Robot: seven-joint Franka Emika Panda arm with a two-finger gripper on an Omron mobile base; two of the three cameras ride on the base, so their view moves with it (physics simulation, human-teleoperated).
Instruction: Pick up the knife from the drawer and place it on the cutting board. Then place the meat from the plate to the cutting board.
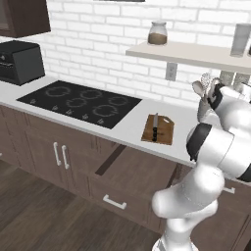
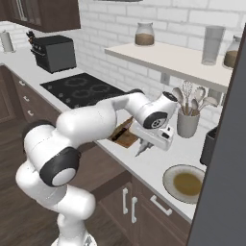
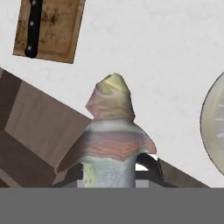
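Claw (image 2: 142,150) clamped on the meat (image 3: 109,144), hanging above the pale desk (image 1: 132,128) between the cutting board (image 1: 164,131) and the plate (image 2: 187,183). Knife (image 1: 155,127) lying flat on the board, black handle toward the desk's front edge. Drawer (image 1: 128,171) pulled open below the board. Black cooktop (image 1: 81,103) set into the desk well to the left, white brick wall (image 1: 108,29) behind, shelf (image 1: 191,54) with a jar (image 1: 158,33) above. Utensil holder (image 2: 188,122) near the wall.

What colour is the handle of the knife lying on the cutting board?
Black. The knife handle shows best in the hand view, dark against the brown cutting board.
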